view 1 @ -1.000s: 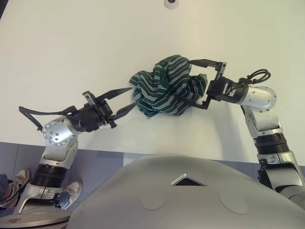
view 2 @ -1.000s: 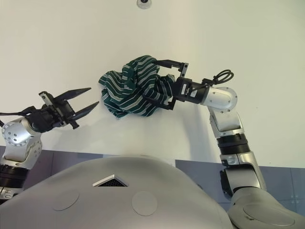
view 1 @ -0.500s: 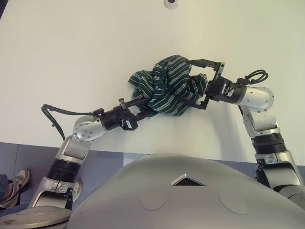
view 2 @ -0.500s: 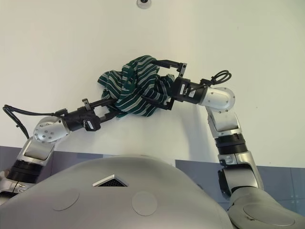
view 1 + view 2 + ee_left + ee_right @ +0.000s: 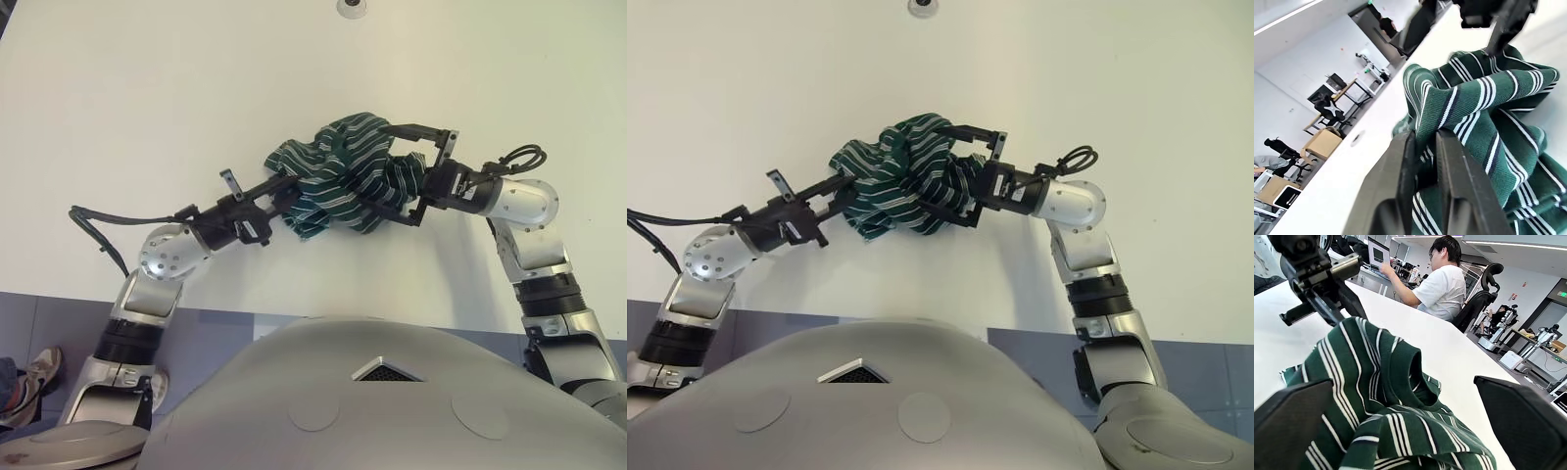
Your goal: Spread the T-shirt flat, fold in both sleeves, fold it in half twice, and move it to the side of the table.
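A green T-shirt (image 5: 345, 176) with white stripes lies crumpled in a heap near the middle of the white table (image 5: 147, 98). My left gripper (image 5: 288, 188) comes in from the left and is shut on a fold at the heap's left edge; in the left wrist view the cloth (image 5: 1488, 98) is pinched between the two dark fingers (image 5: 1400, 176). My right gripper (image 5: 378, 166) stands open at the heap's right side, one finger on the far side and one on the near side. In the right wrist view its fingers (image 5: 1288, 431) sit wide apart around the cloth (image 5: 1376, 382).
A small round fitting (image 5: 350, 6) sits in the tabletop well beyond the heap. The table's front edge (image 5: 294, 315) runs close below both arms. Bare white tabletop lies to the left, right and beyond the heap.
My left gripper, open and off to the left a second ago, moved right to the T-shirt and shut on its left edge. The right gripper has hardly moved.
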Available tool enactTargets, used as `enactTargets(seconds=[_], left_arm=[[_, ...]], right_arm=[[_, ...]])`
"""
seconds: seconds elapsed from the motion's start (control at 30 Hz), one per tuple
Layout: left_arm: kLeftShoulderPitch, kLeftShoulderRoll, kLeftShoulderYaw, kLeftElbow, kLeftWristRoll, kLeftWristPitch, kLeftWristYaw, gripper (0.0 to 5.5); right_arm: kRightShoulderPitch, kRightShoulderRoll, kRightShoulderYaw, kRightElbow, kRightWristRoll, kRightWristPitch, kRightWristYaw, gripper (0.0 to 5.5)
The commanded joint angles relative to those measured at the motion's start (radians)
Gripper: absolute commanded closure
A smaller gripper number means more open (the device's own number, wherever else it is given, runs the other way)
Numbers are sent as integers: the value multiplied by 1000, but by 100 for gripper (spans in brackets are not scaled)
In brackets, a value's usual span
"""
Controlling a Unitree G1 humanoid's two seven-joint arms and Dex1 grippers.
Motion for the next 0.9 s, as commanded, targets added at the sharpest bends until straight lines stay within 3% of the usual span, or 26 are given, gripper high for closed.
enactTargets(seconds=[0.03, 0.37, 0.63, 0.9], left_arm=[[0, 6, -6, -8, -8, 14, -9, 547], [-15, -1, 1, 29, -47, -19, -11, 547], [-82, 33, 209, 87, -178, -26, 16, 547], [-32, 66, 165, 198, -110, -184, -84, 547]], right_arm=[[-5, -1, 4, 8, -18, -9, -6, 10], [-4, 3, 1, 16, -24, -18, -9, 10], [-14, -1, -17, 31, -27, -23, -23, 10], [-56, 2, -23, 130, -139, -54, -107, 10]])
